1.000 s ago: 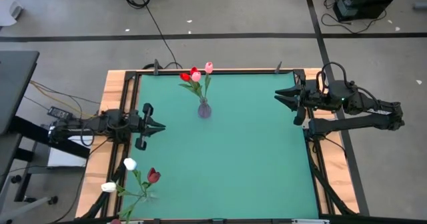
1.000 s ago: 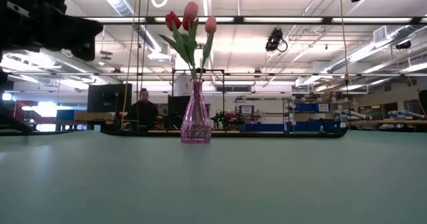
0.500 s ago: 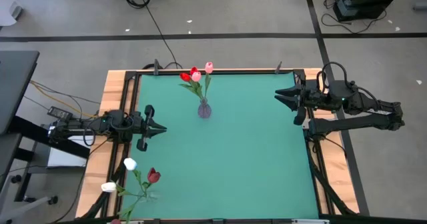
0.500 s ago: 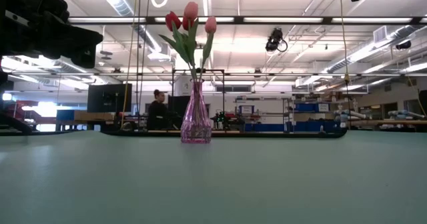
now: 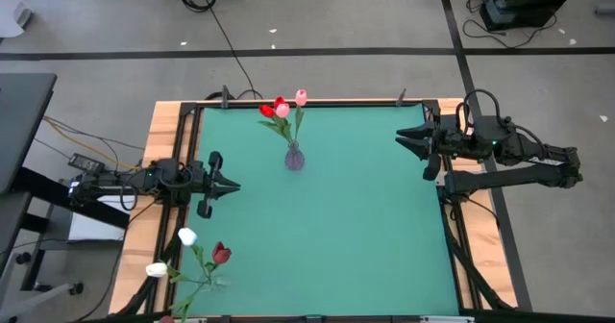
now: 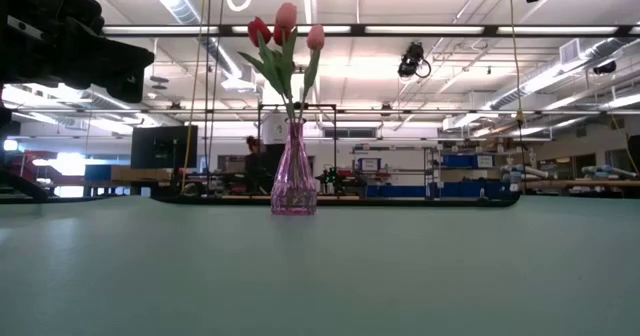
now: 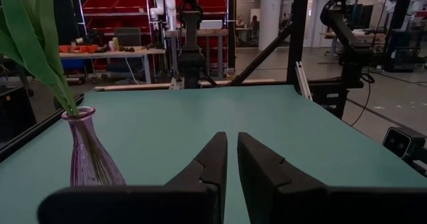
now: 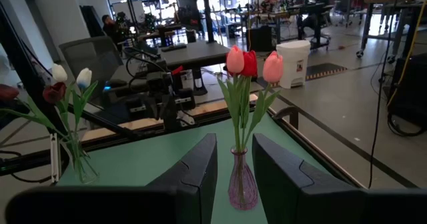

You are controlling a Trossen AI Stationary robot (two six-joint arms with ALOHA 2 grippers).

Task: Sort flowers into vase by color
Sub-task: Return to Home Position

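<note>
A pink glass vase [image 5: 294,157] stands toward the table's far edge, holding red and pink tulips [image 5: 280,107]; it also shows in the low view [image 6: 293,181]. A clear vase [image 5: 213,283] at the near left corner holds two white tulips [image 5: 186,236] and two dark red ones [image 5: 222,254]. My left gripper [image 5: 233,183] hovers at the left edge, shut, with the pink vase [image 7: 90,157] ahead of it and off to one side. My right gripper [image 5: 398,137] hovers at the right edge, slightly open and pointing at the pink vase [image 8: 243,181].
The green mat [image 5: 346,227] has a black frame and wooden borders. Most of the mat between the two vases and both arms is bare. My left arm [image 6: 60,36] hangs high in the low view. A person moves in the room behind the table.
My left gripper has sunk slightly and then held still. A person behind the table has walked toward the right. The vases and flowers have not moved.
</note>
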